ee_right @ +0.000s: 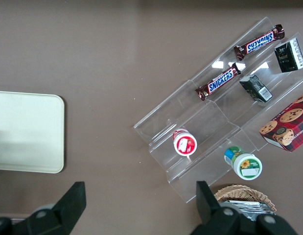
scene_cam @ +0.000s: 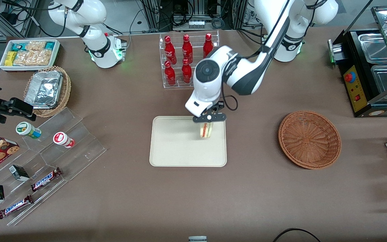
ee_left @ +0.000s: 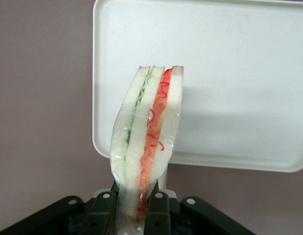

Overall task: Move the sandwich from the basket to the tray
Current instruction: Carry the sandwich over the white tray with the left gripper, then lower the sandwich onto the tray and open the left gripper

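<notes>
My left gripper [scene_cam: 207,123] is shut on the sandwich [scene_cam: 205,130], a wrapped wedge of pale bread with red and green filling. It holds the sandwich over the cream-beige tray [scene_cam: 170,148], at the part of the tray nearest the working arm. In the left wrist view the sandwich [ee_left: 146,142] stands between my two fingers [ee_left: 103,215], with the tray [ee_left: 239,73] below it. The brown wicker basket [scene_cam: 309,139] lies empty toward the working arm's end of the table. The tray's edge also shows in the right wrist view [ee_right: 29,132].
A clear rack of red soda bottles [scene_cam: 186,58] stands just farther from the camera than the tray. A clear stepped display with snack bars and cups [scene_cam: 45,168], a tan basket of foil trays [scene_cam: 47,90] and a white snack bin [scene_cam: 29,53] lie toward the parked arm's end.
</notes>
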`<action>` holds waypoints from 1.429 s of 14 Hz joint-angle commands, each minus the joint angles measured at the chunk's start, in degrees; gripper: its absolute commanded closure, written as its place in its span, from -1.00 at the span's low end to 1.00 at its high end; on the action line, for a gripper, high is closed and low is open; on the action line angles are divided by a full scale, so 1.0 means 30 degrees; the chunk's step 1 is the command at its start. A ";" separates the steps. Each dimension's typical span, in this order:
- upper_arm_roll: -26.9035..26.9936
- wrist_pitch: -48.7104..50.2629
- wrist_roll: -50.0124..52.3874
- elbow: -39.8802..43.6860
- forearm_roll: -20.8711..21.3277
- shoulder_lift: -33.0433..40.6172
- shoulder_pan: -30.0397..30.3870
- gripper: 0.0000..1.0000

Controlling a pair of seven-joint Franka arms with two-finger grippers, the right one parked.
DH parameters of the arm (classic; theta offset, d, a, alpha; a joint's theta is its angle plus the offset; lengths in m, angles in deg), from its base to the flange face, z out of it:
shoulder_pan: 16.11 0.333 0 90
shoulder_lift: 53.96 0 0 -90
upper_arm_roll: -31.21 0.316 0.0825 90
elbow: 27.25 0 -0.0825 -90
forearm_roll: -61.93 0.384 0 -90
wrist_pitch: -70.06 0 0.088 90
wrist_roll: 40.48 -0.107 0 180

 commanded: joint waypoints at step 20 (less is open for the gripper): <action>0.0446 -0.3881 0.1733 0.0630 0.0764 -0.3615 -0.0535 -1.00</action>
